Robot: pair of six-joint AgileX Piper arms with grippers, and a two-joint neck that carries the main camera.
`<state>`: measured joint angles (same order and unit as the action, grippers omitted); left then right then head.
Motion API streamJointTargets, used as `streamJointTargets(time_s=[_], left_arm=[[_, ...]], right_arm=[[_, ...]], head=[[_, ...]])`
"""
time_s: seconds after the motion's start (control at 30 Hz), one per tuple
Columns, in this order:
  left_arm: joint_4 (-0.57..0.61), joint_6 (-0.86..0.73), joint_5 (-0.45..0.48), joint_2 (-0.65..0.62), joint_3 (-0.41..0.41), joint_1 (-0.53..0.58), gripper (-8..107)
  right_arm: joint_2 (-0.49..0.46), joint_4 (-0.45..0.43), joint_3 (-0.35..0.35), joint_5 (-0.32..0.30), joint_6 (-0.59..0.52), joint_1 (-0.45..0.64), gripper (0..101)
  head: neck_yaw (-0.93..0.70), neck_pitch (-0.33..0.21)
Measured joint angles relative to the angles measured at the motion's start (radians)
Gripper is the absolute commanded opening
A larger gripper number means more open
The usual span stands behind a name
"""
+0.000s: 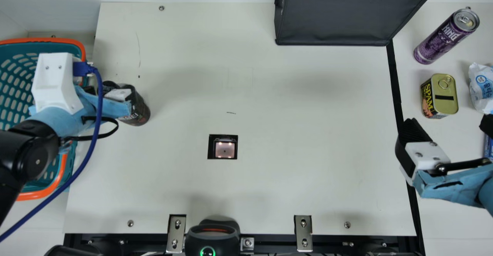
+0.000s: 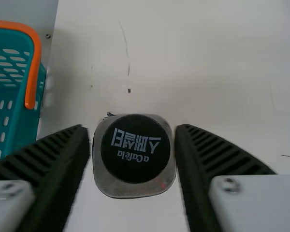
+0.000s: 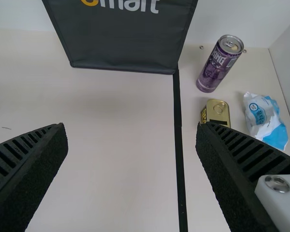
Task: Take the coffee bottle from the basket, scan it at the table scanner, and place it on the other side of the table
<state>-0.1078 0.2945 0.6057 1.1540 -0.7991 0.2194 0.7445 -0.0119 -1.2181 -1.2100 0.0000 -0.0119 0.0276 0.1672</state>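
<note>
Right tool is just open over to the right of the scanner, and the left tool has the coffee bottle gripped left of and beyond it, so imo swing over slowly, barcode side facing down.

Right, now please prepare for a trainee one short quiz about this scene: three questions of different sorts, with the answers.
1. True or false: the coffee bottle is outside the basket.
2. Which holds the bottle? (A) right hand (B) left hand (C) neither
3. Fill the gap: the tall can beyond the black strip is coloured ____.

Key: 1 true; 2 B; 3 purple
</note>
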Motion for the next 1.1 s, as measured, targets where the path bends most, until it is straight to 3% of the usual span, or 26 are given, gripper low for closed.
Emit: streamJointTargets(time_s=[0.2,0.43,1.1], left_arm=[[-0.019,0.044,0.025,-0.007,-0.026,0.024,-8],[-0.048,0.138,0.103,-0.009,-0.078,0.092,-8],[-0.098,0.461,0.341,0.041,-0.198,0.423,-8]], right_arm=[[0.000,0.000,0.000,0.000,0.000,0.000,95],[0.000,0.000,0.000,0.000,0.000,0.000,95],[0.000,0.000,0.000,0.000,0.000,0.000,95]], head=[[0.002,-0.002],[0.002,0.000],[0.000,0.000]])
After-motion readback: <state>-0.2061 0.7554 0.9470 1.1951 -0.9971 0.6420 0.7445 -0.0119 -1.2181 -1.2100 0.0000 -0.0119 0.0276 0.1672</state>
